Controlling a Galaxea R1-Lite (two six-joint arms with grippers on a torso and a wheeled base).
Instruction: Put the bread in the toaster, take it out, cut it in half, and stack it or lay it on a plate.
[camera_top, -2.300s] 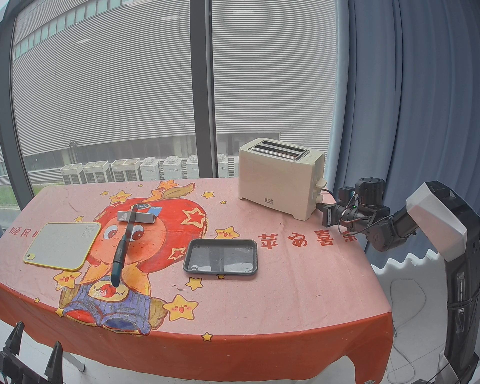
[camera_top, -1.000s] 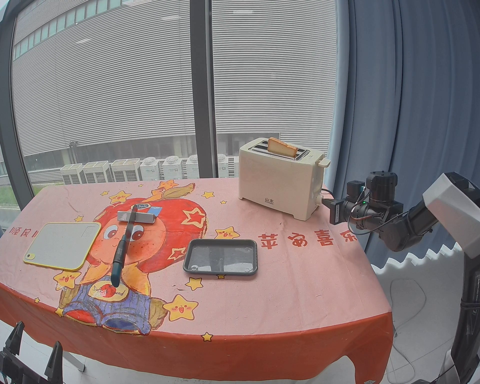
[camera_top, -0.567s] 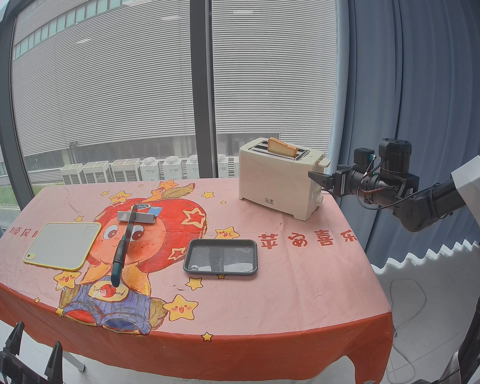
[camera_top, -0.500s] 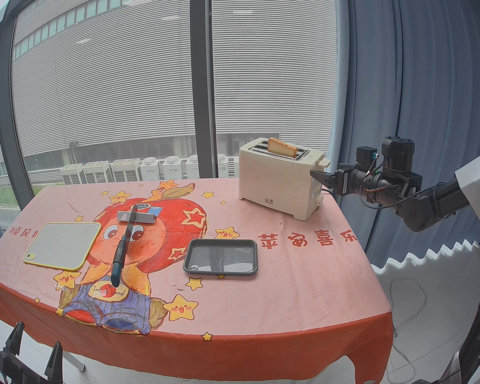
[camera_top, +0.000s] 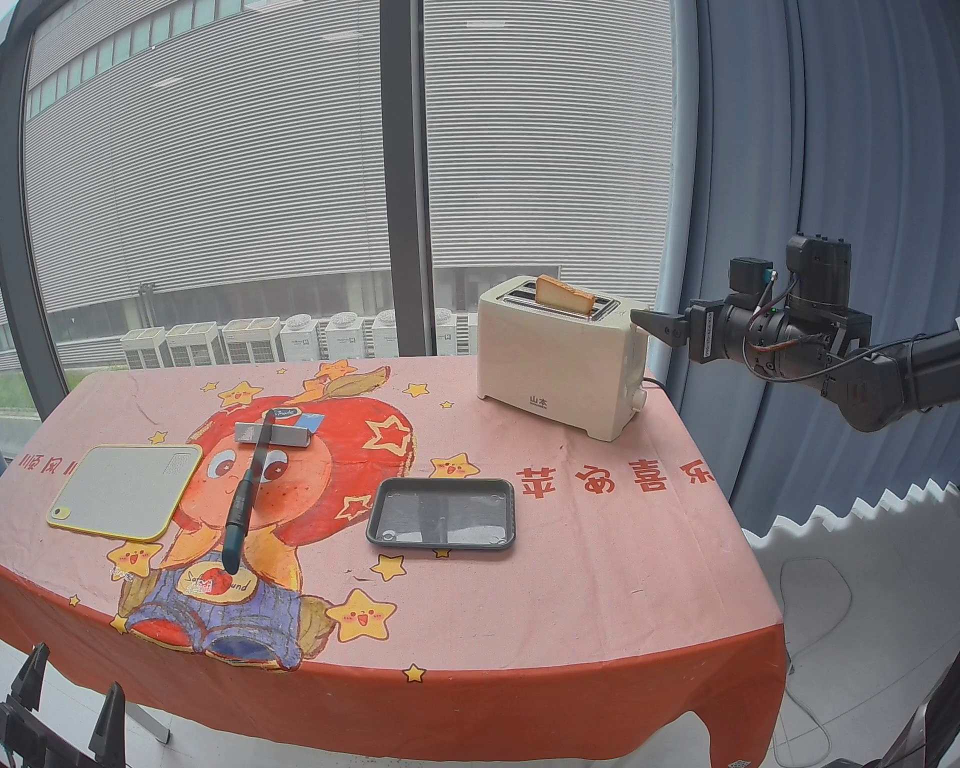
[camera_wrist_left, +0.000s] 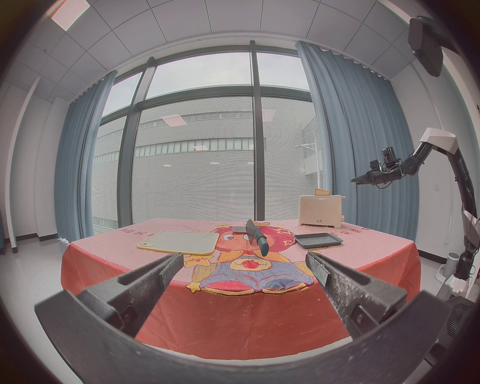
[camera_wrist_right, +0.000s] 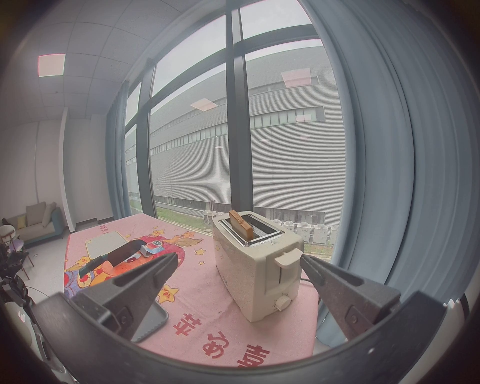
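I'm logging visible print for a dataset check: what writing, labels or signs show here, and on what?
Toaster front: a small dark mark, too small to read.
Tablecloth, before the toaster: four large red stylised characters; I cannot read them surely.
Tablecloth, beside the cutting board: red characters, partly folded away, unreadable.

The cream-white boxy plastic toaster (camera_top: 555, 355) holds a golden-brown slice of bread (camera_top: 563, 294), with pleated blue fabric curtains (camera_top: 850, 150) behind. The salmon-pink cloth tablecloth (camera_top: 600, 570) is printed with a red cartoon apple face, yellow stars and red characters, above an orange-red skirt. There is also a glossy black rectangular plastic tray (camera_top: 441, 483), a pale grey cutting board edged in yellow-green (camera_top: 125, 490), and a dark teal-handled knife (camera_top: 240, 505).
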